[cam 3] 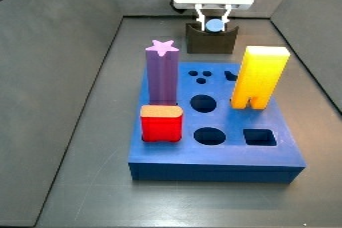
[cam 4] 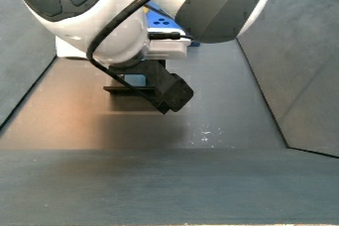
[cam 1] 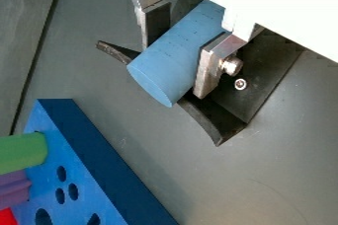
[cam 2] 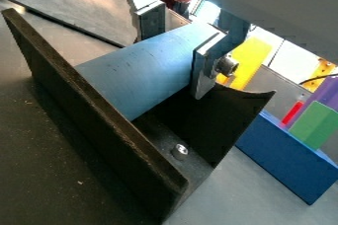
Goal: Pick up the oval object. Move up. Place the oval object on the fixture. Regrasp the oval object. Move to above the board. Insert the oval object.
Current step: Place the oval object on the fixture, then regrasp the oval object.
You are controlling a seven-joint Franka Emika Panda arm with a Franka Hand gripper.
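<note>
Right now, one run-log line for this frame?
phase: at fixture | gripper: shut on oval object | oval object: lying in fixture notch | board: oval hole empty

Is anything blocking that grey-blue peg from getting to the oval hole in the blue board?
Nothing visible does. The tool holds the peg at the fixture behind the board; the oval hole is open.

We see the gripper (cam 1: pixel 183 44) clamping the oval object (cam 1: pixel 179 61) over the fixture (cam 1: pixel 235 106), apparently touching it, near the board (cam 1: pixel 79 170).
</note>
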